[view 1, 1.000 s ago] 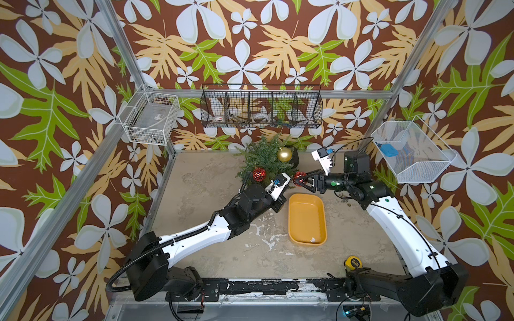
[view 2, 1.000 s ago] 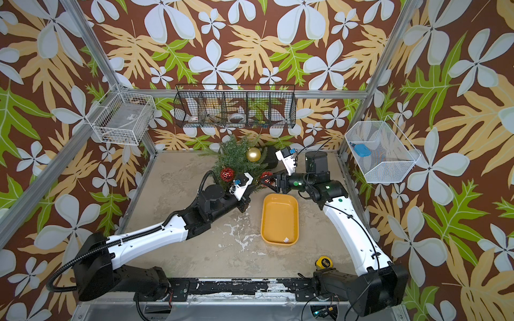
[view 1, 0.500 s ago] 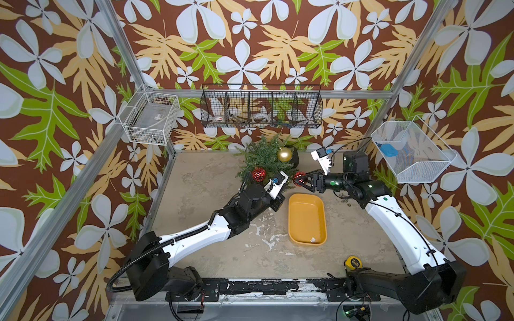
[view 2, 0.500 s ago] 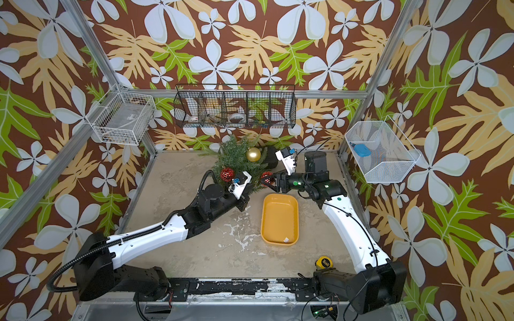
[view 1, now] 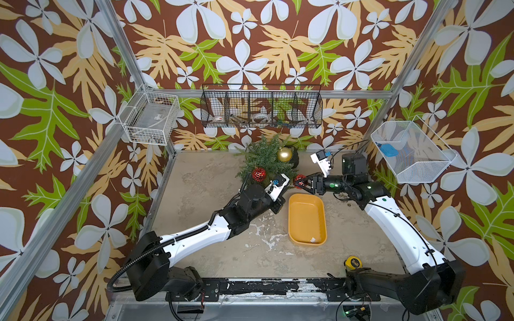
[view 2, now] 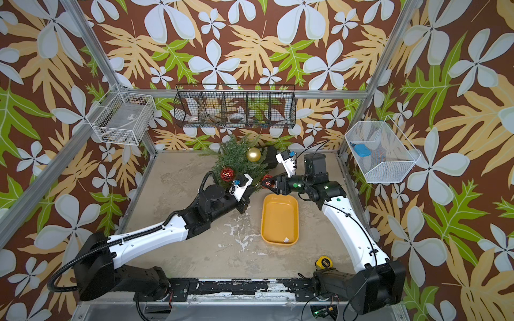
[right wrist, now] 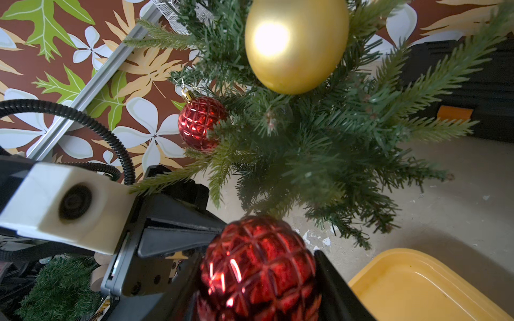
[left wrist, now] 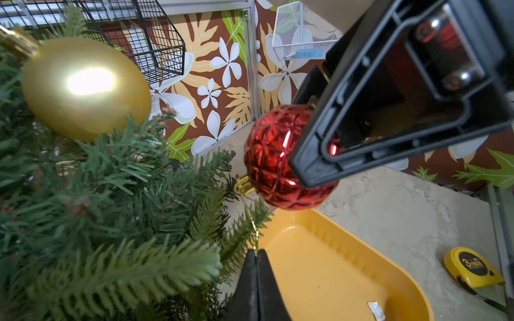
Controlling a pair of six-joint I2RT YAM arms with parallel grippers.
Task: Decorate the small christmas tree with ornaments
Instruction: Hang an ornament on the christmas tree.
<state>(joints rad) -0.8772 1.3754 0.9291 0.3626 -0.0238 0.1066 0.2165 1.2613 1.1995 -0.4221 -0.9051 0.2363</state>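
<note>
Nearest the robot's base, a yellow tape measure (view 1: pixel 352 262) lies on the table, well apart from the near right corner of the yellow tray (view 1: pixel 306 219). At the tray's far rim, the right gripper (view 1: pixel 303 183) is clamped on a faceted red ornament (left wrist: pixel 272 158), one finger on each side, holding it against the lowest branch tips. Beside the tray's far left corner, the left gripper (left wrist: pixel 256 255) has its jaws pressed together. The ornament's thin gold thread (left wrist: pixel 251 219) runs from its cap down to their tips, but I cannot tell whether it is pinched. Beyond the tray is the small christmas tree (view 1: pixel 264 158), with a second red ornament (view 1: pixel 258 174) hanging on its left side and a gold ornament (view 1: pixel 284 154) farther back. Farthest from the tray, a black wire basket (view 1: pixel 261 105) hangs on the back wall.
</note>
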